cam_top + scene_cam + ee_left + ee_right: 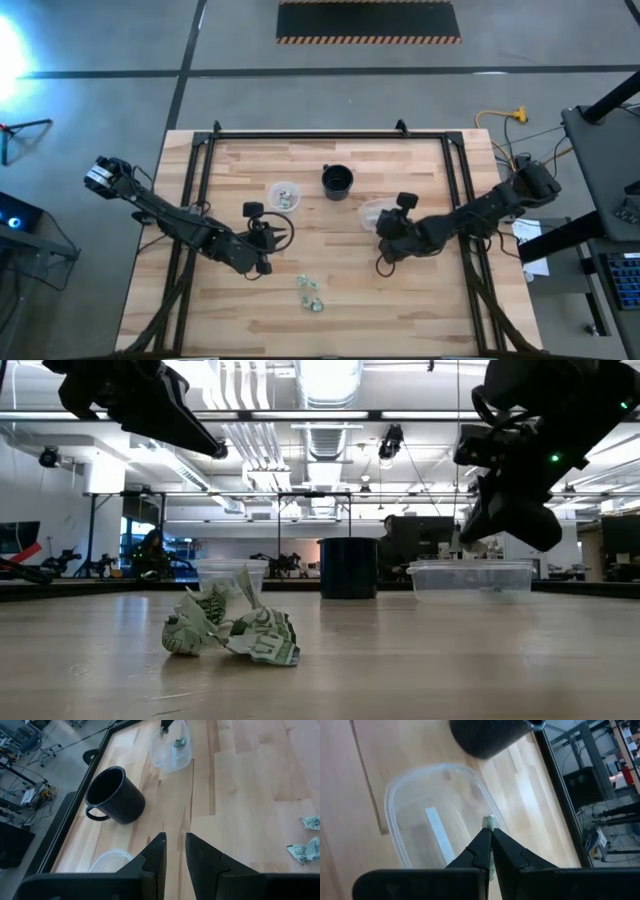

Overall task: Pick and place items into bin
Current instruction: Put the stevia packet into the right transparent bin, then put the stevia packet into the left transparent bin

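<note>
From above, your left gripper (262,262) hung over the near-left middle of the table (420,300), and your right gripper (385,243) hung beside the clear tub (371,212); the loose wrappers (309,294) lay between the two arms toward the near edge, apart from both; a clear cup (284,195) and a black mug (337,181) stood farther back, and the cup seemed to hold a few pale scraps, though they were too small to be sure.

From table height, the wrappers (232,625) were crumpled paper, so you could judge them nearly weightless, soft and easy to flick away; pinch a raised fold at the middle rather than an edge; the tub (471,578) was see-through, and the mug (348,568) hid its contents.

In the left wrist view, your left fingers (156,856) stood a little apart with nothing between them; the mug (113,795) looked empty, and the tub (172,752) beyond held a greenish scrap.

In the right wrist view, your right gripper (490,839) was pinched together on a small pale green wrapper piece (491,821) over the tub (410,830), which held a whitish strip.
</note>
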Available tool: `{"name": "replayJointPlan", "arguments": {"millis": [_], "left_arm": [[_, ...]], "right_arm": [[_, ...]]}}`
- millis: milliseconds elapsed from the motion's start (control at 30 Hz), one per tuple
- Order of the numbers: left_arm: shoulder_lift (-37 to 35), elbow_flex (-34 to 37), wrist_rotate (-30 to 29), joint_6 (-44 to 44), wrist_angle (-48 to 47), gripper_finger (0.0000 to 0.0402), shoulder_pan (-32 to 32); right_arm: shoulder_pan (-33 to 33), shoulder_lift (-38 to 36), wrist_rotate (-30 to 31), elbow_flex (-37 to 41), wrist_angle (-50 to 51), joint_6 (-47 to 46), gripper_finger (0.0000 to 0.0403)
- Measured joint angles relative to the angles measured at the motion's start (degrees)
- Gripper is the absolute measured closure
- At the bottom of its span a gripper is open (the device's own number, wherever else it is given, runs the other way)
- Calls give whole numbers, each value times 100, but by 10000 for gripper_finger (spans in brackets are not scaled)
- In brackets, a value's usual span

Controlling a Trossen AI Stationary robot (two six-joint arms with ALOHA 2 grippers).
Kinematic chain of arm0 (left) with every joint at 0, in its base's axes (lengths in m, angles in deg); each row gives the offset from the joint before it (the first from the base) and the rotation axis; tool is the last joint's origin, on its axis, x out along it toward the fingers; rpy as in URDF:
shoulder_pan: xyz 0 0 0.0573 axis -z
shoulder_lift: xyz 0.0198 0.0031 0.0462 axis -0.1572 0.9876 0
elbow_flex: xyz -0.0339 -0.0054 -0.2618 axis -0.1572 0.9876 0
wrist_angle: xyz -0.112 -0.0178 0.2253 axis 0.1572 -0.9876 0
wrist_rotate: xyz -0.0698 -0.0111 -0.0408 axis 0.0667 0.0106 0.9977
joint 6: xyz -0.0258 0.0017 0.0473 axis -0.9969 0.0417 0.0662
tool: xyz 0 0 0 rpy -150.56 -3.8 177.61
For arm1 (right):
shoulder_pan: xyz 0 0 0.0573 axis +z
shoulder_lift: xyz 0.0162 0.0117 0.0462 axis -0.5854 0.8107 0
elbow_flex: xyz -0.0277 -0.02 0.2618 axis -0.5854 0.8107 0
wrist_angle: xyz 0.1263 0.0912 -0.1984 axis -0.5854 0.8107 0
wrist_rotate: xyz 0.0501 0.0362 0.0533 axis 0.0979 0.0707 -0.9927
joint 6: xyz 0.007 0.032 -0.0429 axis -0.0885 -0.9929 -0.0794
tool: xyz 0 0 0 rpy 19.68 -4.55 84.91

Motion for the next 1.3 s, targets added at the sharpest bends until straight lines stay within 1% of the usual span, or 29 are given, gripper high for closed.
{"name": "replayJointPlan", "arguments": {"millis": [200,600,767,900,1067,1167,1300], "left_arm": [[0,0,0,1,-1,347,0],[0,2,1,-6,-2,347,1],[-2,9,151,-8,0,347,4],[47,9,151,-12,65,347,5],[251,4,312,92,752,347,52],[511,4,484,293,1221,347,165],[880,-65,525,560,1622,347,348]], "right_arm": [[-39,13,42,-4,-40,-98,386],[-35,12,42,-13,-84,-36,342],[43,-143,46,-108,-91,-31,337],[198,-353,59,-299,-106,99,341],[570,-591,60,-562,-103,209,346],[866,-675,59,-672,-96,313,346],[1245,-726,60,-727,-91,377,347]]}}
